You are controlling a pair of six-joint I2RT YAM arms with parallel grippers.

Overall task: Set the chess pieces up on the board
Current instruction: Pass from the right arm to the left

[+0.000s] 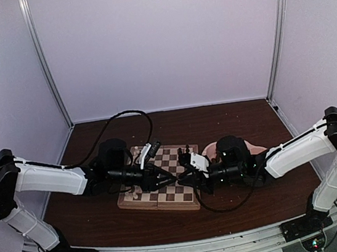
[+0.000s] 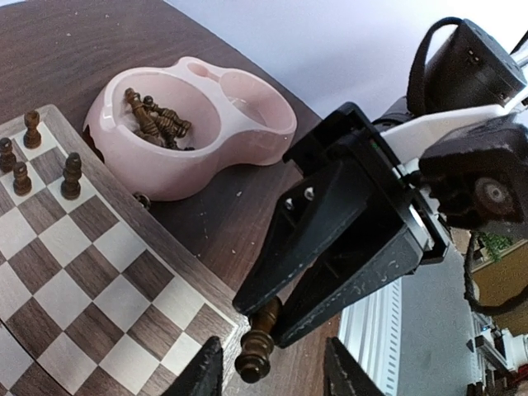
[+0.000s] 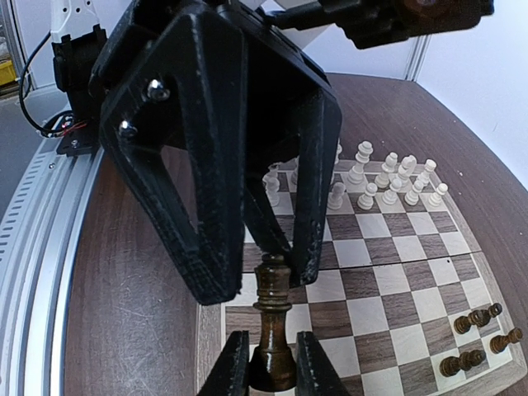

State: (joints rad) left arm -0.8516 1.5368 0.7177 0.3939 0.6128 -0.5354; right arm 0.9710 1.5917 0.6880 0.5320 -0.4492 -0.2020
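Pink bowl point(image 2: 177, 165) beside board point(image 2: 99, 264); left pincer point(image 2: 272, 371) straddles piece point(image 3: 274, 326)

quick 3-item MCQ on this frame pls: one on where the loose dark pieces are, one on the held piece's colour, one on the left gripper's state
1. Where does the heap of loose dark pieces lie?
A. in one compartment of the pink bowl
B. on the metal rail
C. on the floor

2. What colour is the held piece in the right gripper?
A. cream
B. dark brown
C. red

3. What state is the left gripper in?
A. shut on a cream pawn
B. open, one finger on each side of the held piece
C. out of view

Key: 1 A, the left wrist view shows them piled inside the bowl. 2 B, the right wrist view shows dark wood pinched low down. 3 B, gaps show on both sides of the piece.
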